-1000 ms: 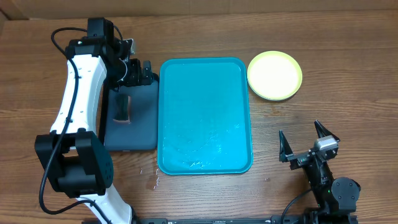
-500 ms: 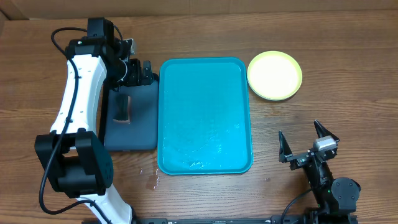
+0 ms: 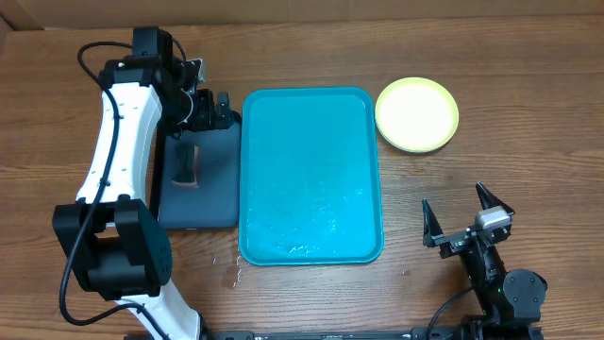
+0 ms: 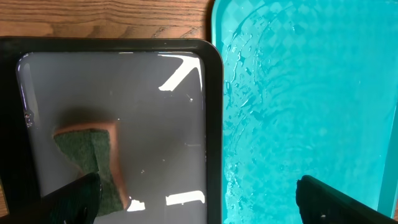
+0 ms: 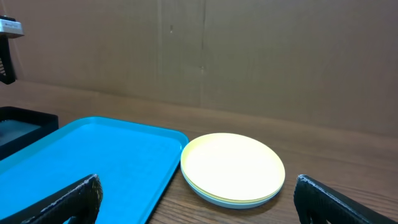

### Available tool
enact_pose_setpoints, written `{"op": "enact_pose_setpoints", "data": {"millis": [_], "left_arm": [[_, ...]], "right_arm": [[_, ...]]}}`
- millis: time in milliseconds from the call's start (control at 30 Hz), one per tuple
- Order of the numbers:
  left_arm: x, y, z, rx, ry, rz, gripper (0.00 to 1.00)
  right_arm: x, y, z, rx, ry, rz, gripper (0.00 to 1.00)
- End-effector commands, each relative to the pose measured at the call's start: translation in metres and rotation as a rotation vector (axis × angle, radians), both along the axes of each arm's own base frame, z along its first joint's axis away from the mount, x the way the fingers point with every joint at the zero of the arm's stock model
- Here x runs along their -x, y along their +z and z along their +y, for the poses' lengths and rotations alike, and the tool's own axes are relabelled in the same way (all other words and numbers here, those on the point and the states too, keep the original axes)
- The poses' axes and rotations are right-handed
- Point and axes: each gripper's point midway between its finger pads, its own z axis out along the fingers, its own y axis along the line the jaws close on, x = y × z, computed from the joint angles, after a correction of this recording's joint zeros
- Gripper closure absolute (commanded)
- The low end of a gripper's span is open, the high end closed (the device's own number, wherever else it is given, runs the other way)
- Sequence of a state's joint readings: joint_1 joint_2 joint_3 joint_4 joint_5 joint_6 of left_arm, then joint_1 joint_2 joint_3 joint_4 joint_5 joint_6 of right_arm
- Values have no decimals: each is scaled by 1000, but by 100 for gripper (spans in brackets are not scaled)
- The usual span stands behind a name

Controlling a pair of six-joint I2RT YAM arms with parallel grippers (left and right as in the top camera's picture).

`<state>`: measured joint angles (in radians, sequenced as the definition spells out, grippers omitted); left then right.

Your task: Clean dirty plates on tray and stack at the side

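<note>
beside the bare teal tray (image 3: 311,175) the plates (image 3: 416,114) sit stacked, seemingly all three, and the left gripper (image 3: 225,110) and right gripper (image 3: 456,203) gape empty, so only parking looks left.

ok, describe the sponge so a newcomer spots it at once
Find the big teal tray mid-table; a smaller dark tray sits beside it, on the side of the left arm. The sponge lies alone in it: orange-brown with a green scouring face.
</note>
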<state>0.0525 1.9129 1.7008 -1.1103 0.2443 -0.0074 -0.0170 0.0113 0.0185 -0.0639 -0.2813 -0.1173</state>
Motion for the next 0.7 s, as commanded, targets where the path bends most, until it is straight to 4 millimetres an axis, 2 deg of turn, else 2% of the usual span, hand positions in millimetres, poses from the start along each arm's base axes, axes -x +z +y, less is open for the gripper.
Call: {"op": "enact_pose_setpoints", "data": {"millis": [0, 167, 433, 533, 667], "left_arm": [[-3, 13, -2, 10, -11, -36, 0], [-3, 11, -4, 4, -16, -31, 0], [-1, 18, -29, 4, -75, -49, 0], [3, 34, -42, 5, -105, -89, 0], [13, 71, -56, 8, -142, -183, 0]], "right_arm": [[0, -2, 2, 6, 7, -6, 1], [0, -2, 2, 7, 7, -6, 0], [0, -2, 2, 7, 7, -6, 0], [0, -2, 2, 7, 7, -6, 0], [0, -2, 2, 7, 7, -6, 0]]}}
